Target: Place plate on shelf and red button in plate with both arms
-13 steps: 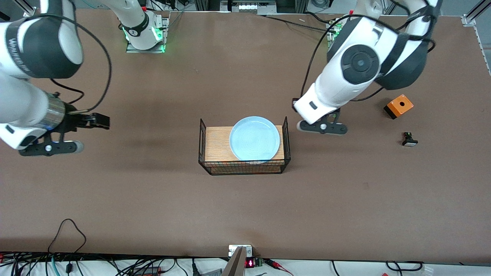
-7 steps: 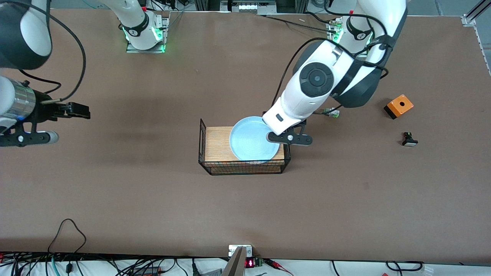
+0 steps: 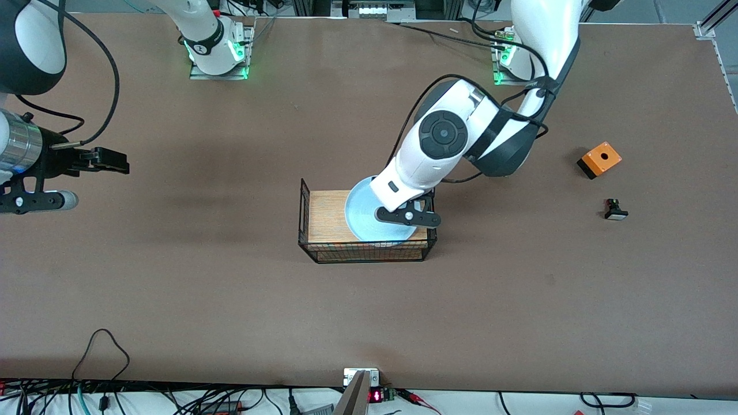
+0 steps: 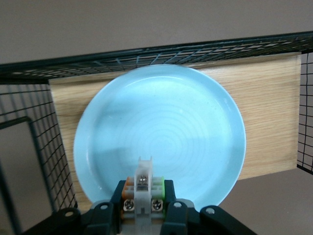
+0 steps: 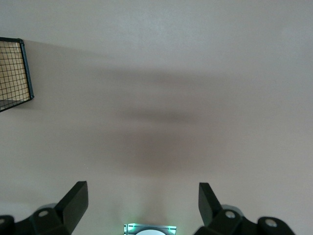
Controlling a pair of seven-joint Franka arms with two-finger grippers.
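The pale blue plate (image 3: 360, 210) lies on the wooden shelf of a black wire rack (image 3: 369, 251) in the middle of the table. My left gripper (image 3: 407, 217) hangs over the plate's side toward the left arm's end. In the left wrist view the plate (image 4: 161, 127) fills the middle, and my left gripper (image 4: 143, 196) is shut on the red button (image 4: 143, 183). Only the button's white block shows, with orange and green marks and silver screws. Its cap is hidden. My right gripper (image 3: 34, 200) waits open over bare table at the right arm's end, and stands empty (image 5: 143, 200).
An orange box (image 3: 599, 158) and a small black part with a white cap (image 3: 615, 210) lie toward the left arm's end. The rack's wire walls (image 4: 29, 147) rise at both short ends of the shelf. One rack corner (image 5: 14, 73) shows in the right wrist view.
My left arm has swung from beside the rack to over the plate, carrying the button. My right arm has drawn back farther toward its end of the table.
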